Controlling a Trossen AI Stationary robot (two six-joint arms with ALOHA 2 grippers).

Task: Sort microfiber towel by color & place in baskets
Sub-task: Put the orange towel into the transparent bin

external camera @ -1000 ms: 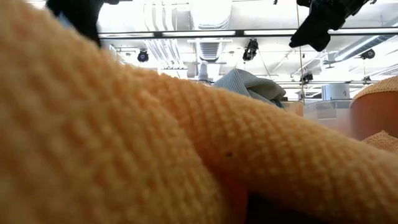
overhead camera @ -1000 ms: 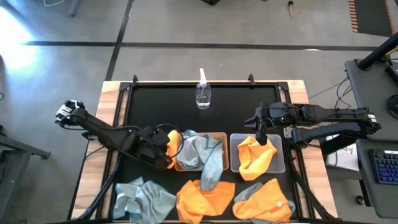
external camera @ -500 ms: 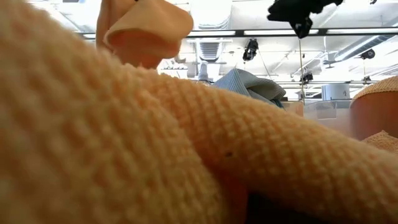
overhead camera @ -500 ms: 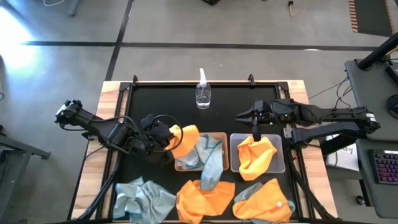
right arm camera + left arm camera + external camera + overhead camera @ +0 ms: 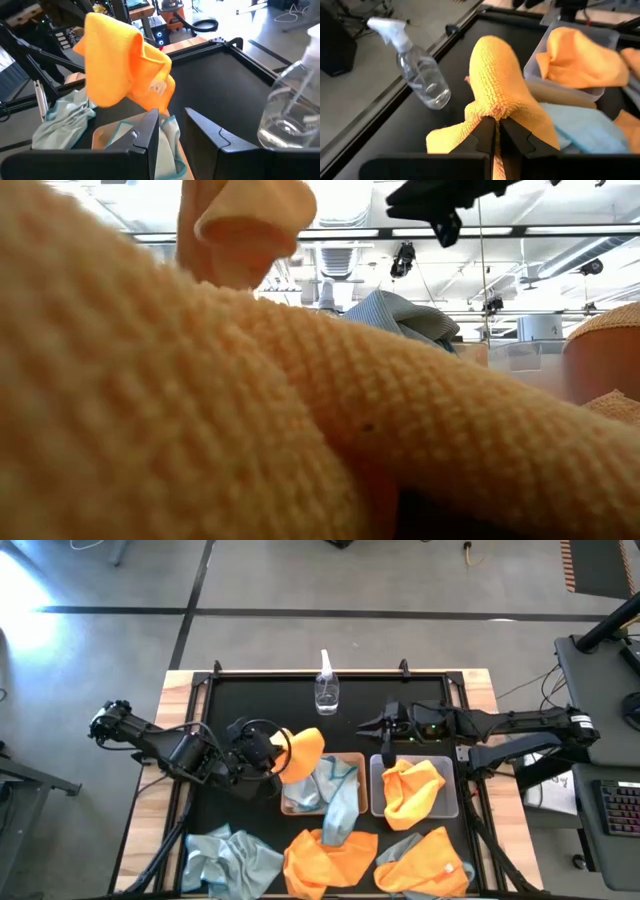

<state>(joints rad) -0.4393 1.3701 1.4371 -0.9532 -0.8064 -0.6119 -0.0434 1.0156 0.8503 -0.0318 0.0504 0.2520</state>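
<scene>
One orange towel [image 5: 303, 752] hangs pinched in the left hand [image 5: 272, 754].

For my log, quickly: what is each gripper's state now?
Left gripper: shut on an orange towel.
Right gripper: open, holding nothing.

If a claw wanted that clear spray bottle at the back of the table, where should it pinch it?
Probably around the narrow neck under the white nozzle of the spray bottle, coming straight down from above: it stands upright and alone on the black mat, and its round body looks wide and slippery.
</scene>
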